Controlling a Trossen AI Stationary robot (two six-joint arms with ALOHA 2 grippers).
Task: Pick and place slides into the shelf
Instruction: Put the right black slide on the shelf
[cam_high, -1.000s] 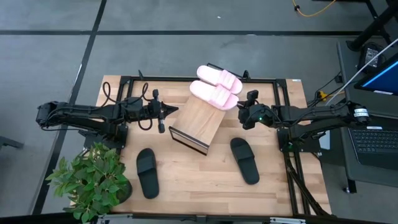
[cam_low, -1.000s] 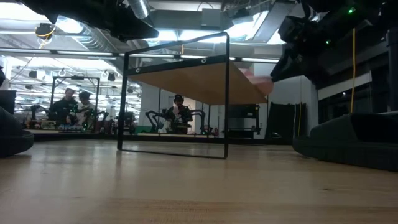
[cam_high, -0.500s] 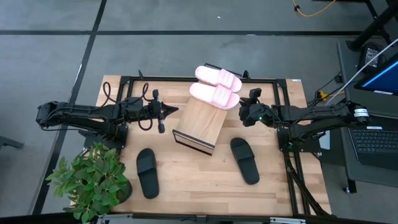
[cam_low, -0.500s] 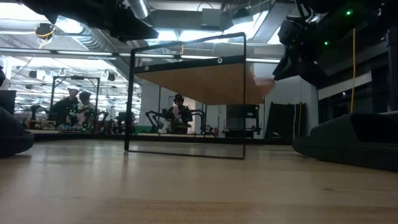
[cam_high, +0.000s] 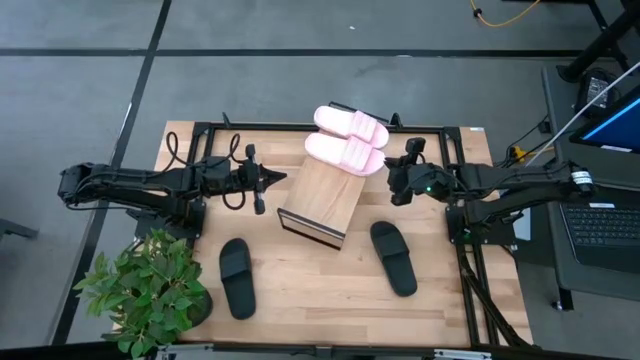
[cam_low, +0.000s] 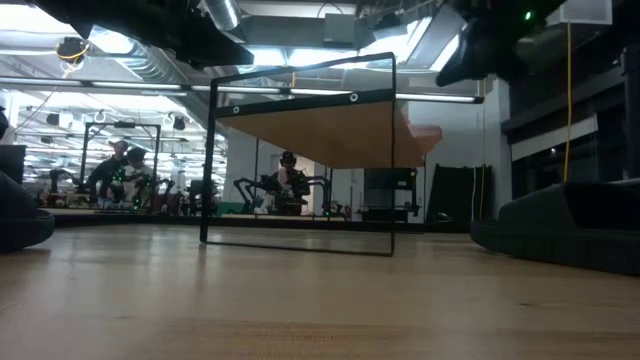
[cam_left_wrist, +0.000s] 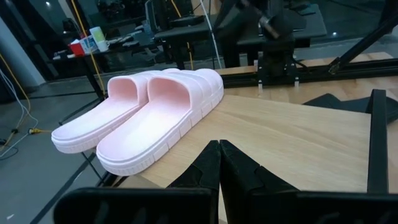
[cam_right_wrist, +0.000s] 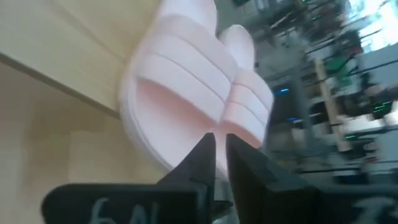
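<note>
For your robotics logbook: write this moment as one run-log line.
pink slides: on shelf | black slides: on table | right gripper: beside shelf, empty | left gripper: shut

No readable text anywhere (only blurred marks on the right pincer's (cam_right_wrist: 219, 149) base).

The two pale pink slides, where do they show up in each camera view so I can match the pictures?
High view: pale pink slides side by side on the light-wood shelf's upper end, centre top.
Low view: only a pink edge past the shelf's right end.
Left wrist view: left of centre, on the shelf.
Right wrist view: centre, on the shelf.
Shared landmark: the shelf.
</note>
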